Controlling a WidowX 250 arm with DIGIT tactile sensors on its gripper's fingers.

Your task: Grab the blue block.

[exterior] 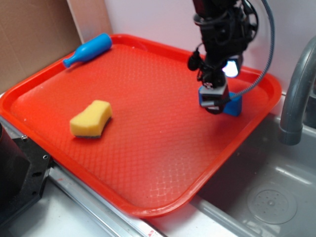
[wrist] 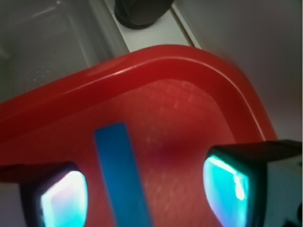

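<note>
Exterior view: red plastic tray (exterior: pixel 148 163) with a textured floor sits beside a grey sink basin (exterior: pixel 266 192); the grey faucet (exterior: pixel 295 94) rises at the right edge of the frame. A strip of brown cardboard (exterior: pixel 34 39) stands behind the tray at upper left.

The blue block (exterior: pixel 234 105) lies on the tray floor near the far right corner, close to the rim on the sink side. Most of it is hidden behind the gripper (exterior: pixel 213 101) in this view — only a sliver shows to the left of the black fingers and a larger part to the right.

Wrist view: the block (wrist: pixel 120 175) appears as a long narrow blue strip lying on the tray (wrist: pixel 156 61) floor, running roughly from the top of the gap toward the bottom of the frame. It sits between the two fingers but off-centre, nearer the finger on the left of the picture (wrist: pixel 59 196) than the one on the right (wrist: pixel 229 182). Red floor shows on both sides of the block, so neither pad is touching it. Jaws stand spread wide, nothing held.

The gripper (wrist: pixel 142 189) is low over the tray, straddling the block; whether the fingertips touch the floor cannot be told.

Other things on the tray: a yellow sponge (exterior: pixel 91 118) with a dark underside, left of centre, well apart from the gripper; a lighter blue bottle-shaped toy (exterior: pixel 88 49) lying on its side against the far left rim.
</note>
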